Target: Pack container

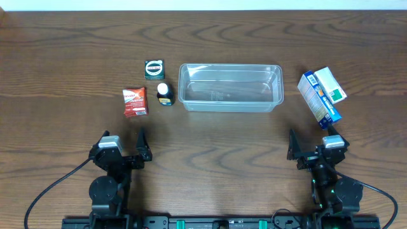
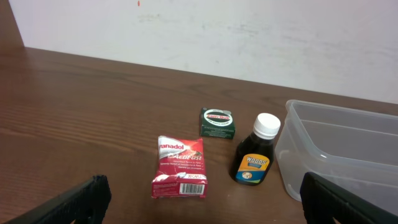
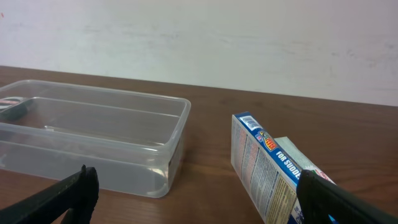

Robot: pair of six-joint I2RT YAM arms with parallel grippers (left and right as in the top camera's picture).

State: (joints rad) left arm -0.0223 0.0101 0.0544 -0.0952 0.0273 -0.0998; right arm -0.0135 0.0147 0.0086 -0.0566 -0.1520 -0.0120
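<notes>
The clear plastic container (image 1: 230, 87) lies empty mid-table, also in the left wrist view (image 2: 339, 152) and right wrist view (image 3: 93, 137). Left of it are a red box (image 1: 135, 102) (image 2: 180, 167), a dark bottle with a white cap (image 1: 165, 94) (image 2: 255, 158) and a small green box (image 1: 154, 69) (image 2: 217, 122). Right of it a blue box (image 1: 318, 97) (image 3: 264, 168) leans against a white-green box (image 1: 332, 84). My left gripper (image 1: 122, 140) (image 2: 205, 202) hangs open near the front edge, short of the red box. My right gripper (image 1: 316, 140) (image 3: 199, 199) is open too, with nothing between its fingers.
The wooden table (image 1: 63, 63) stretches bare to the far left and right. A pale wall (image 2: 249, 31) stands behind the table. Black cables (image 1: 48, 191) trail from both grippers toward the front edge.
</notes>
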